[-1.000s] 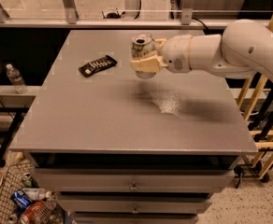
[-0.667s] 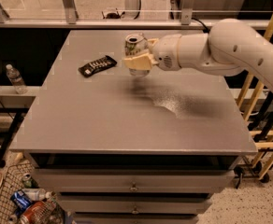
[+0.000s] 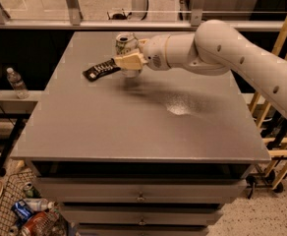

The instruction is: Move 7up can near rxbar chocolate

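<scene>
The 7up can, silver with green marks and a pull-tab top, is held upright in my gripper at the far left-middle of the grey table. The cream fingers are shut around the can's lower body and hide it. The rxbar chocolate, a flat black wrapper with white lettering, lies on the table just left of the gripper, its right end almost touching the fingers. My white arm reaches in from the right.
A bright light glare lies on the table right of centre. A glass railing runs behind the far edge. A water bottle stands on a ledge at left. Yellow wooden frames stand at right. Cans and bottles lie in a wire basket at lower left.
My gripper has carried the can to the left across the table, from about a can's length right of the bar to right beside the bar's right end.
</scene>
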You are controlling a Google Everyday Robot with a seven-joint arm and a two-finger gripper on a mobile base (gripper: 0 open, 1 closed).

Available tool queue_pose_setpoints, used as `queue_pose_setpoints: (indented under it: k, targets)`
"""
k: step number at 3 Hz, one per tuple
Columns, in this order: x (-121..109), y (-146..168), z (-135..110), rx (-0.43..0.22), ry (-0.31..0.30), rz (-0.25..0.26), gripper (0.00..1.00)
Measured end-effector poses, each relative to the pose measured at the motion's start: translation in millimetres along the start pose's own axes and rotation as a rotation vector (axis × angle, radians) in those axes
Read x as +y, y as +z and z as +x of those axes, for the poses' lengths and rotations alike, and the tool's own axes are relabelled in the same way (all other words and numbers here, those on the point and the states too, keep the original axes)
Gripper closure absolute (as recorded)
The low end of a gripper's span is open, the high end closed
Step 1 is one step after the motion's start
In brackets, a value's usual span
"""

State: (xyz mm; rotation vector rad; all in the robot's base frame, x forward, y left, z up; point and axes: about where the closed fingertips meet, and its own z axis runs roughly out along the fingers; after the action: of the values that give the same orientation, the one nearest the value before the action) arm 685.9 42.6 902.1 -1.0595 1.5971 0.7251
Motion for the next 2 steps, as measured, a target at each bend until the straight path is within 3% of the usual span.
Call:
queue_pose_setpoints:
  k: [2]
  targets:
    - [2,37,5,-0.037,-0.006,-0.018,1.00]
